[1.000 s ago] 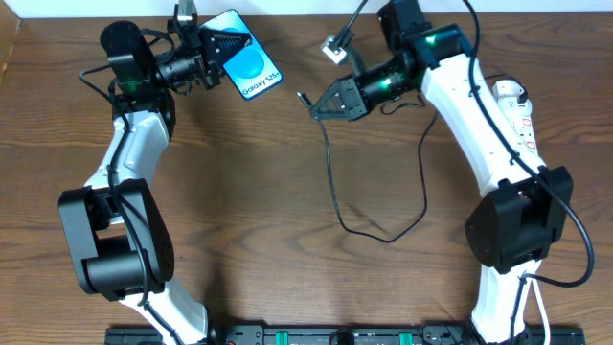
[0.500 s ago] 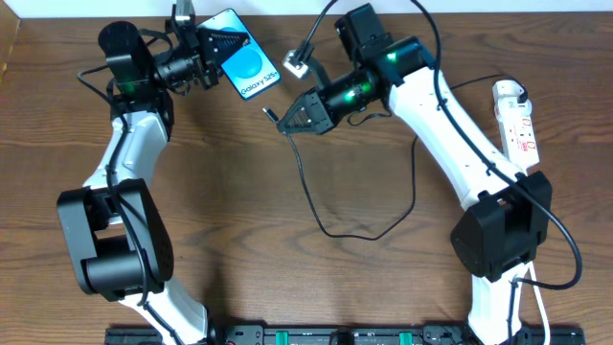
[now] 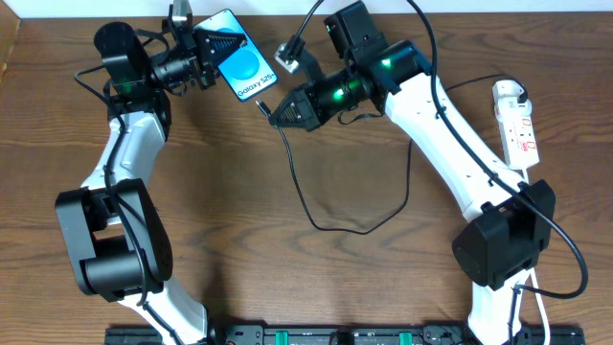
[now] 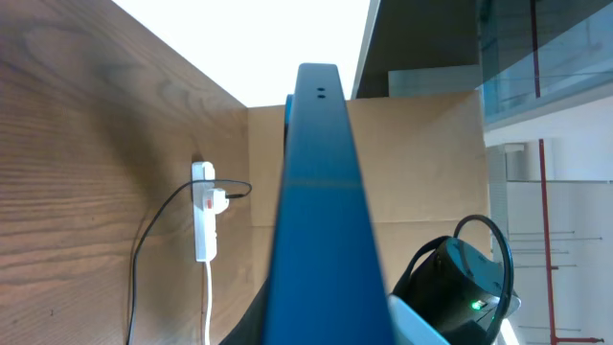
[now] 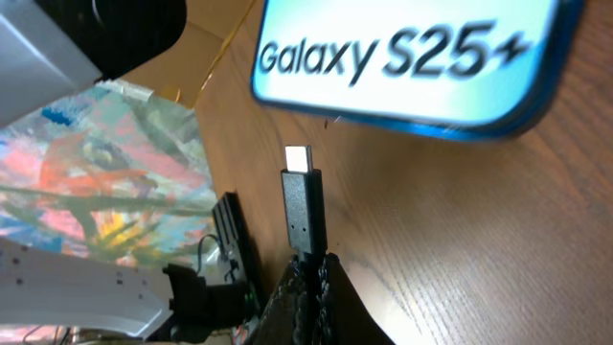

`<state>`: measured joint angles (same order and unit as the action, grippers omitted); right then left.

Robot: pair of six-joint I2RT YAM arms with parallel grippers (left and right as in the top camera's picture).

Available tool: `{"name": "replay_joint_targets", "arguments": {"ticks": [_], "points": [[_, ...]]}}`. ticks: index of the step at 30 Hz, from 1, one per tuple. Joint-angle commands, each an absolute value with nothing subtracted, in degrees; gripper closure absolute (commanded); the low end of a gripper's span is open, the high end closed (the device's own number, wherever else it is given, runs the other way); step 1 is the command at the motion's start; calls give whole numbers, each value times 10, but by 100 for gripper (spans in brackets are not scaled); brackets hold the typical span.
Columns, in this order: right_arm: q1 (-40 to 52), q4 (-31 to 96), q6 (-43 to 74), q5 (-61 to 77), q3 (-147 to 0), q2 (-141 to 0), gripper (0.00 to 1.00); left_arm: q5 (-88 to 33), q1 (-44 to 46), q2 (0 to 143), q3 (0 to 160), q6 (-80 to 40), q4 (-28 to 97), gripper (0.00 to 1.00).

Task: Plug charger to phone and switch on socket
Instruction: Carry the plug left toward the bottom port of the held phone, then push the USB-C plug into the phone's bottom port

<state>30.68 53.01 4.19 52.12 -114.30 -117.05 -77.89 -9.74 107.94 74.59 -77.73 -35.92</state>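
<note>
You have the phone (image 3: 247,67), its blue screen reading "Galaxy S25+", tilted at the far left. The charger (image 3: 316,206) points its silver connector tip (image 5: 302,206) at the phone's bottom edge, just apart. The white socket (image 3: 515,125) lies at the right.

Just ahead of the right gripper (image 3: 275,112), past its charger connector (image 5: 303,211), a short gap is open; the phone (image 3: 247,65) blocks beyond.

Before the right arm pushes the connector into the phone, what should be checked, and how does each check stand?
1. Grip of left hand on phone: ok.
2. Grip of right hand on connector: ok.
3. Is the connector seated in the phone: not ok, a gap shows.
4. Tip lined up with the port: cannot tell, port hidden.
5. Slack in cable: ok, loose loop.
6. Is the socket switched on: cannot tell.
</note>
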Motion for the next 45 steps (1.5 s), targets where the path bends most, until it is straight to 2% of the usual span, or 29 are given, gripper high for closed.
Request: {"name": "replay_joint_targets", "arguments": {"ticks": [1,7,45], "points": [[307,517,82,508,-1144,-1154,99,-789,-100,1067,755,-765,-365,93],[307,515,107,466,-1144,-1154,99,-789,-100,1067,756,-766,-365,93],[309,448,129,481,-1144,-1154,99,-811,-80,1067,754,-742,-361,93]]}}
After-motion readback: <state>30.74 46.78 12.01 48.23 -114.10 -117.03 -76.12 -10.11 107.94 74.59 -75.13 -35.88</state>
